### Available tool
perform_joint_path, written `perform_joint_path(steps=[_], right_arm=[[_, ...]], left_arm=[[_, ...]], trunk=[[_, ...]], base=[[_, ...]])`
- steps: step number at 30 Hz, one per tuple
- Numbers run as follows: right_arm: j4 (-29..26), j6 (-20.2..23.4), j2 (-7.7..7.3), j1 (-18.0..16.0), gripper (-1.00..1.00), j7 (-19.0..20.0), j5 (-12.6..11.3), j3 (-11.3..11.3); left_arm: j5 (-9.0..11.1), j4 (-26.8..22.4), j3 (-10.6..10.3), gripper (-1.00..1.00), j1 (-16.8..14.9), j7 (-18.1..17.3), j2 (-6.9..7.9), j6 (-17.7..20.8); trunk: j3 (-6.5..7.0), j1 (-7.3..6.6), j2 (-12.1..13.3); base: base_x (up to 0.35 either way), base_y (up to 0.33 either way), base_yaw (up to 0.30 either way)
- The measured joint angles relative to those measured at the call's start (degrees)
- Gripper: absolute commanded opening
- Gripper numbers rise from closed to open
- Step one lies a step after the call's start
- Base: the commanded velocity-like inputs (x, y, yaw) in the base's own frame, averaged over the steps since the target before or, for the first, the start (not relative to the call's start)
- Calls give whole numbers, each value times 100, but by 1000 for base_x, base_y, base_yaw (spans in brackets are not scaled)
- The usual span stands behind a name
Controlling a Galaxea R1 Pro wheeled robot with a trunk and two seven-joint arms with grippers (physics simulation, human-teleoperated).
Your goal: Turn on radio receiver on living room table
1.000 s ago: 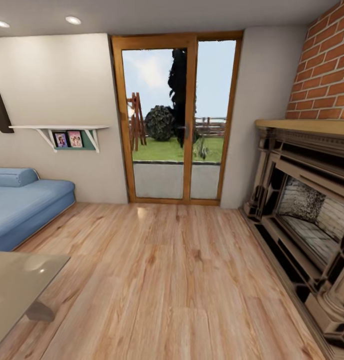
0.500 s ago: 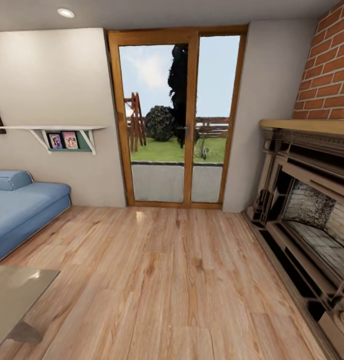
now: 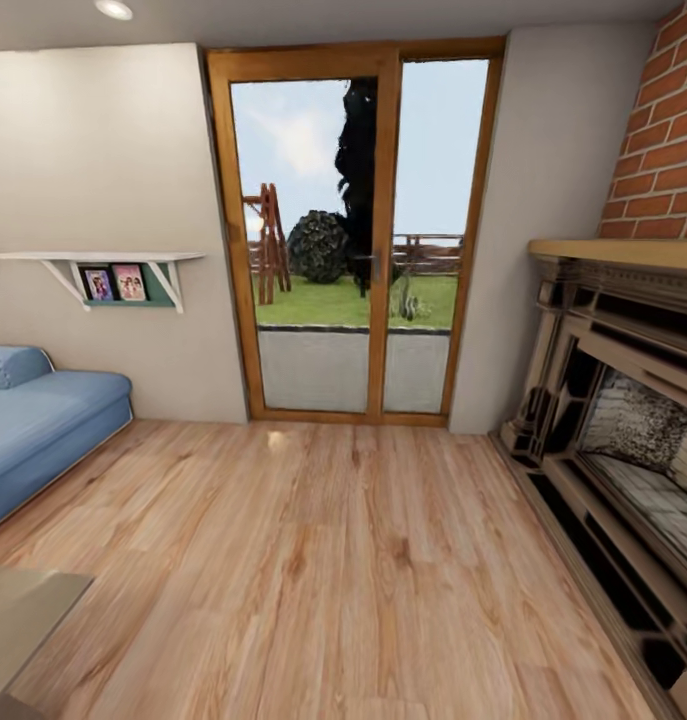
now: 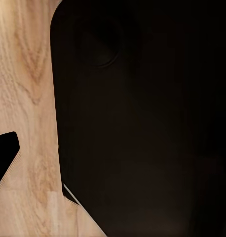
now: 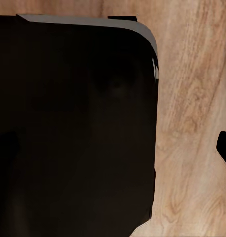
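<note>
Nearest the camera, at the lower left corner of the head view, a cut-off corner of the glossy grey-brown low surface juts in; its bare visible part carries nothing. Beyond it runs the light wood plank floor. To the left sits the end of a blue upholstered sofa; to the right stands a dark carved fireplace surround under a red brick chimney wall. Farthest off, a wooden-framed glazed door faces the garden, with a white wall shelf holding two small framed pictures beside it.

The red radio receiver cannot be located from these pictures; by judgement it lies on the part of the surface beyond the left edge of the frame. The step in hand is approach: turning the base and head leftward until the whole surface top is in frame would serve best before either arm is raised.

Both wrist views show dark, featureless bulk against plank flooring. Whether either claw is spread or closed cannot be told.
</note>
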Motion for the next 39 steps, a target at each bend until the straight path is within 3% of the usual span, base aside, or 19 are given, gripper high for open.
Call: perform_joint_path(steps=[39], right_arm=[[0,0,0,-1,100,0,0,0]], left_arm=[[4,0,-9,100,2,0,8,0]], trunk=[[0,0,0]], base=[[323,0,0]])
